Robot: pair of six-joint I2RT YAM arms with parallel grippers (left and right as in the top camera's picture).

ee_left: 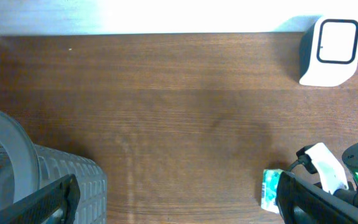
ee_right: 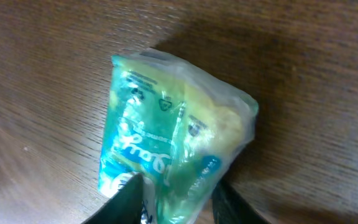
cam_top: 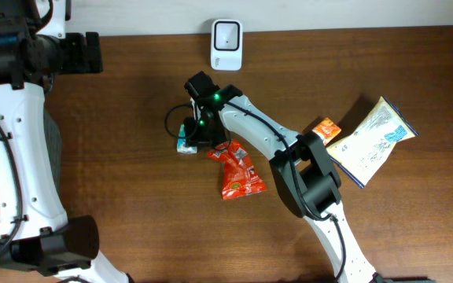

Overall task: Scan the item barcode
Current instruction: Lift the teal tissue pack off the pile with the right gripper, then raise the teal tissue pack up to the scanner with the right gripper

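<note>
The item, a small teal and green plastic packet (cam_top: pixel 184 142), lies on the wooden table left of centre. In the right wrist view the packet (ee_right: pixel 173 130) fills the middle, and my right gripper (ee_right: pixel 179 191) has a finger pressed against each side of its lower end. From overhead the right gripper (cam_top: pixel 198 134) is directly over the packet. The white barcode scanner (cam_top: pixel 226 44) stands at the table's far edge, also visible in the left wrist view as the scanner (ee_left: pixel 329 50). My left gripper (ee_left: pixel 179 202) is wide open over bare wood, well left of the packet (ee_left: pixel 270 190).
A red snack bag (cam_top: pixel 238 171) lies just right of the packet under the right arm. An orange sachet (cam_top: pixel 326 129) and a white, blue and yellow pouch (cam_top: pixel 372 141) sit further right. A grey ribbed basket (ee_left: pixel 55 186) stands by my left gripper's left finger.
</note>
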